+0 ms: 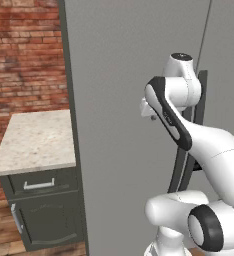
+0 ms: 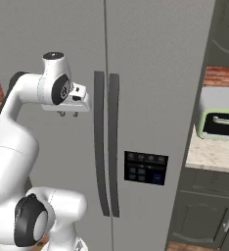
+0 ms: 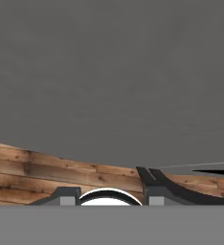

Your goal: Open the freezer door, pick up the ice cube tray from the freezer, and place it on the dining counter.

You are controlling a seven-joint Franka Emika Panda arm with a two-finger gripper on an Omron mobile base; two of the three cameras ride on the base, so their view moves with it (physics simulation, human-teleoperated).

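The freezer (image 2: 136,59) stands with both grey doors closed. The freezer door (image 1: 124,90) is the plain left panel (image 2: 82,44); its long dark handle (image 2: 99,142) runs down its right edge and is partly hidden behind my arm (image 1: 201,95). My gripper (image 2: 68,114) hangs in front of this door, left of the handle at its upper end, pointing down. Its fingertips (image 3: 68,196) stand apart with nothing between them, so it is open. In the hand view the door face (image 3: 109,72) fills the upper part. The ice cube tray and the dining counter are out of view.
The neighbouring door carries a black dispenser panel (image 2: 146,167). A small stone-topped cabinet (image 1: 36,140) with a drawer stands left of the freezer against a brick wall (image 1: 24,55). At the right, a counter holds a pale green appliance (image 2: 219,125). Wooden floor (image 3: 47,170) lies below.
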